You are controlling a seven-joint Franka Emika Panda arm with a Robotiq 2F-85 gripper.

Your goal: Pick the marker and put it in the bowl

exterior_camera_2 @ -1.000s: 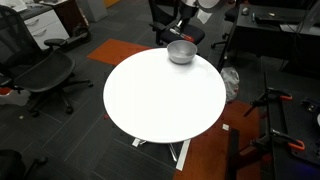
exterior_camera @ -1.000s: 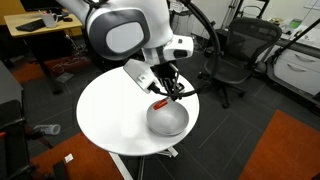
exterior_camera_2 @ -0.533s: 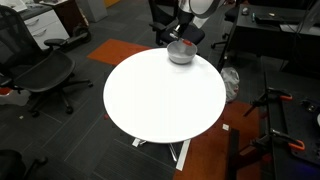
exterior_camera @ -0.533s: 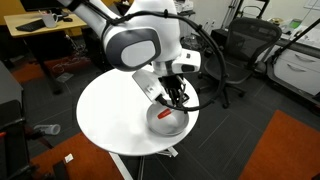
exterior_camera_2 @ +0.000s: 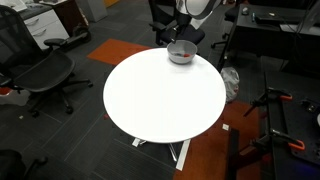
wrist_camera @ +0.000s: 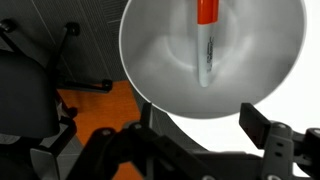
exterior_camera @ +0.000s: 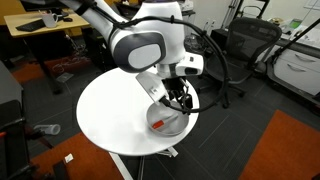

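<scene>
Since the earlier frame the marker [exterior_camera: 157, 125] has left the claw and now shows as a red fleck inside the bowl [exterior_camera: 181, 128]. The gripper [exterior_camera: 177, 103] hangs just above the rim – directly over the bowl, so that a released marker falls inside and not onto the table [exterior_camera: 105, 110].

Exterior view from across the table: the bowl [exterior_camera_2: 181, 55] sits at the far edge with the gripper [exterior_camera_2: 184, 38] above it. At this size the marker is just a small red fleck inside the bowl.

Wrist view: the marker [wrist_camera: 204, 50] lies on the bowl's [wrist_camera: 150, 50] sloping inner wall, red end away from the camera, whitish end toward the bottom. The gripper [wrist_camera: 190, 142] stands wide apart and holds nothing – by this evidence the placing appears done.
</scene>
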